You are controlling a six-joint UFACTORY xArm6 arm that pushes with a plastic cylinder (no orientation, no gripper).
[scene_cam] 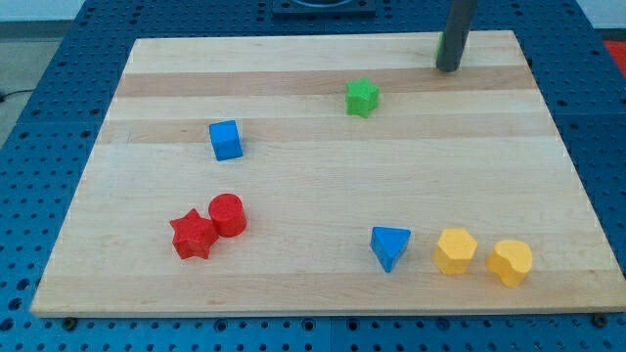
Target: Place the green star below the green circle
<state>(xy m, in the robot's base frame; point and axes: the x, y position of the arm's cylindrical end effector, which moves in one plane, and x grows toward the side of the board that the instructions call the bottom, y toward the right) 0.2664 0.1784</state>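
Observation:
The green star (362,97) lies on the wooden board (323,284) toward the view's top, a little right of centre. The green circle shows only as a sliver behind the rod. My tip (448,68) rests on the board near its top edge, up and to the right of the green star and well apart from it. The rod runs up out of the view's top.
A blue cube (226,140) lies left of centre. A red star (193,235) and a red cylinder (228,214) touch at lower left. A blue triangle (389,246), a yellow hexagon (455,251) and a yellow heart-like block (511,261) line up at lower right.

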